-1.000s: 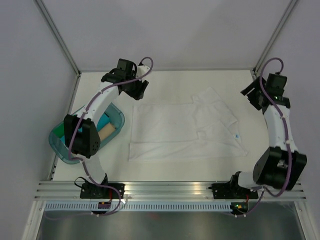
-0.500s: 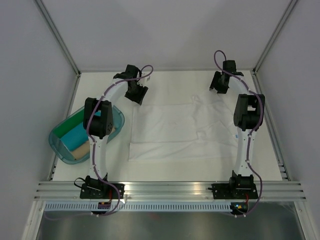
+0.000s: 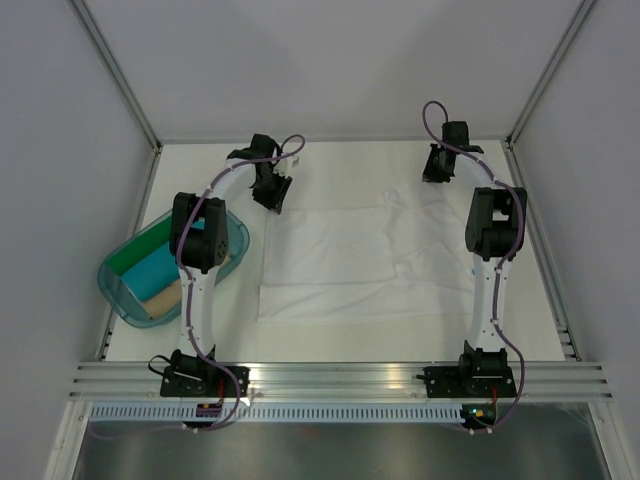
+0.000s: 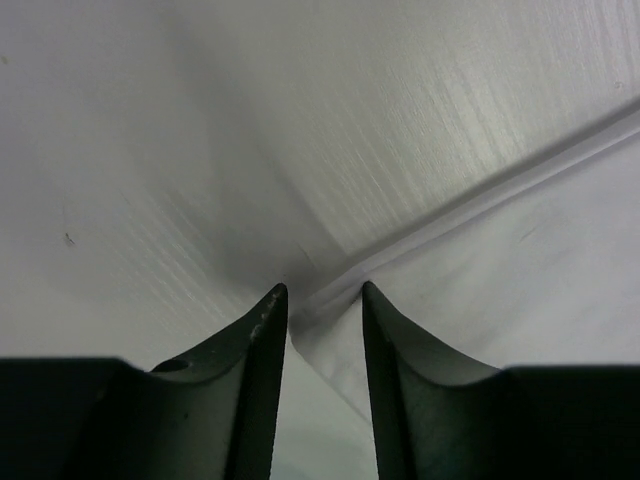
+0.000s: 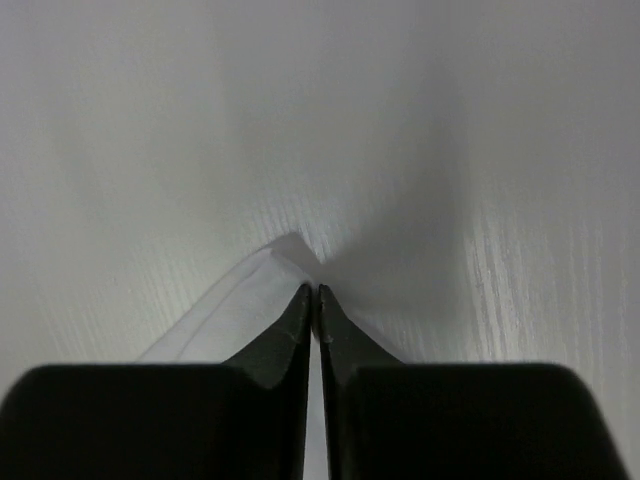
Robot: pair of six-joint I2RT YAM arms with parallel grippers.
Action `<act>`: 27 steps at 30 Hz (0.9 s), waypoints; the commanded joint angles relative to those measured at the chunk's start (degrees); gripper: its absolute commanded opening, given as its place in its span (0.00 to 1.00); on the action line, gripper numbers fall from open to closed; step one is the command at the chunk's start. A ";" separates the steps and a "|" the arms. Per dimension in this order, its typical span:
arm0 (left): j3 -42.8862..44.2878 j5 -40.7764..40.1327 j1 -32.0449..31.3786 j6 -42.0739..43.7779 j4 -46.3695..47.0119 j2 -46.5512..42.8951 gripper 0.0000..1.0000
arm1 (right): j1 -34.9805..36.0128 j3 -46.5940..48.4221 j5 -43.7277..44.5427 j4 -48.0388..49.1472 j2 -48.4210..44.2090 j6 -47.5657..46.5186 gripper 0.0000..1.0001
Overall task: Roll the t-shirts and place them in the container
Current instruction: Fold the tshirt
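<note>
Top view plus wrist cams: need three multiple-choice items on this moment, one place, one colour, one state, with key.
1. Where is the tub relative to the shirt in the top view?
A. on top of it
B. to its left
C. to its right

2. What colour is the shirt laid flat on the table?
A. white
B. red
C. black

3. The right gripper is:
A. wide open over bare table
B. holding the tub
C. closed on a corner of the shirt

Key:
B, the tub sits apart at the table's left edge.
A, the cloth is plain white.
C, the right wrist view shows the fingertips together, pinching a raised cloth corner.
</note>
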 commanded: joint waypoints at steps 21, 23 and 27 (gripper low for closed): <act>-16.26 12.34 0.22 9.99 0.65 -19.49 0.02 | 0.08 -35.40 -0.28 13.81 -35.34 4.04 0.00; -18.45 13.65 0.22 11.40 0.83 -20.64 0.02 | 0.08 -38.05 0.42 13.64 -39.73 4.21 0.00; -22.06 14.80 -0.13 15.70 1.71 -24.51 0.02 | -0.19 -46.65 3.50 13.20 -48.08 4.92 0.00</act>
